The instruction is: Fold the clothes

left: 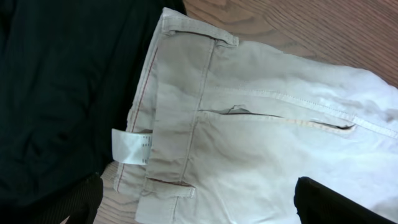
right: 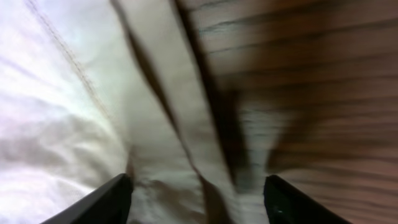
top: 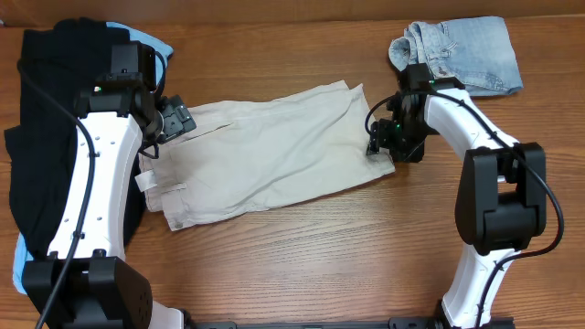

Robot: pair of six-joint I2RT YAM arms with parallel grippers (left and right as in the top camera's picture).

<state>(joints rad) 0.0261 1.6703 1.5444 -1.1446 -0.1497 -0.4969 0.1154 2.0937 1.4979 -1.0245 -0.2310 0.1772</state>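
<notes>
1. The beige shorts lie flat in the middle of the table. The waist end is on the left and the leg ends are on the right.
2. The left gripper hangs over the top corner of the waist, near the white label. It is wide open and holds nothing.
3. The right gripper is low at the leg end. Its fingers are apart too. The edge of the cloth sits between them, not pinched yet.
4. I think the job now is to grab the leg end and pull the shorts to the right. The left gripper should stay up while the right one pinches all the cloth layers, not just the top one.
5. Keep the left gripper off the black clothes just beside the waist, or they may get pulled along.
6. Drag the shorts right by the leg end, away from the black clothes
</notes>
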